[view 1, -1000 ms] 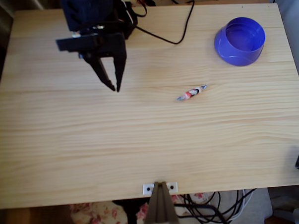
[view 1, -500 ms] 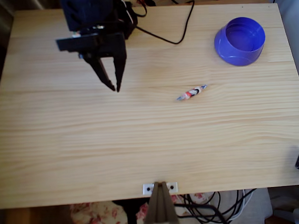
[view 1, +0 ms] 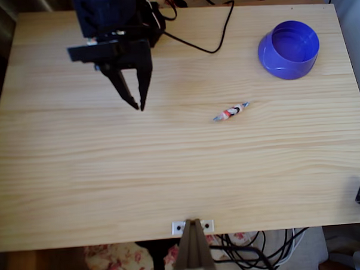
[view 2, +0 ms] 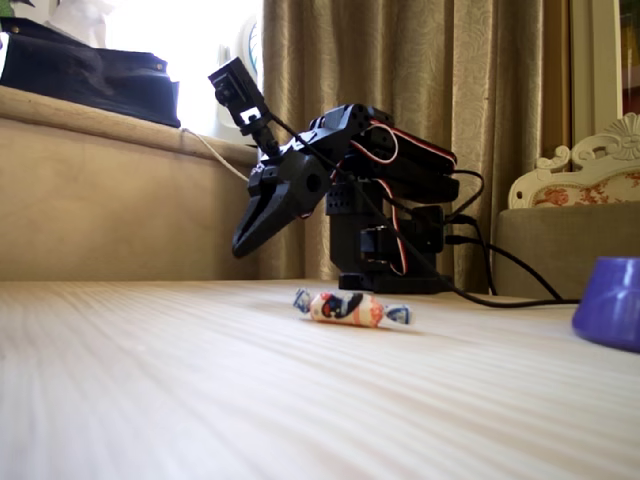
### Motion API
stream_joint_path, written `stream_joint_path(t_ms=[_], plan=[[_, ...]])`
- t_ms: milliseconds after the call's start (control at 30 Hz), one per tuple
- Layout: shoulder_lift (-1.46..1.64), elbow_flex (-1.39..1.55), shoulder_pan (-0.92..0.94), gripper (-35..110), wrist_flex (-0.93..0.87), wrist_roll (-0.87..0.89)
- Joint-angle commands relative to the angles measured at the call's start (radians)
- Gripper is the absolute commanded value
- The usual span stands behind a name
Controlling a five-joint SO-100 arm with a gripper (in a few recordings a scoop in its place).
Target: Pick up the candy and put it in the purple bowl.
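- Nothing has moved since the earlier overhead frames: arm, candy and bowl sit as before.
- The gripper (view 1: 138,105) hangs above the table (view 1: 170,183), its 2 jaws slightly apart, holding nothing.
- The candy (view 1: 231,112) lies flat on the wood, well to the gripper's right in the overhead view.
- The purple bowl (view 1: 288,49) stands near the far right corner, apart from the candy.

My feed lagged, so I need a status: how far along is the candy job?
Nothing looks done yet. The candy lies on the table, apart from the purple bowl, which looks empty. The end effector holds nothing, its fingers nearly closed, hanging above the table off to the candy's left in the overhead view. Reach, grasp, carry and drop are all left.
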State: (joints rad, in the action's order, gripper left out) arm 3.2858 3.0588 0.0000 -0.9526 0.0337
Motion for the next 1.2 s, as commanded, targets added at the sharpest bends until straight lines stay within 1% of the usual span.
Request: stream_joint_path(t_ms=[0, 600, 900, 1167], plan=[[0.014, -0.020, 0.015, 0, -0.005, 0.006], [0.014, -0.020, 0.015, 0, -0.005, 0.005], [0.014, -0.020, -0.049, 0, -0.005, -0.064], [0.014, -0.020, -0.041, 0, -0.003, -0.055]])
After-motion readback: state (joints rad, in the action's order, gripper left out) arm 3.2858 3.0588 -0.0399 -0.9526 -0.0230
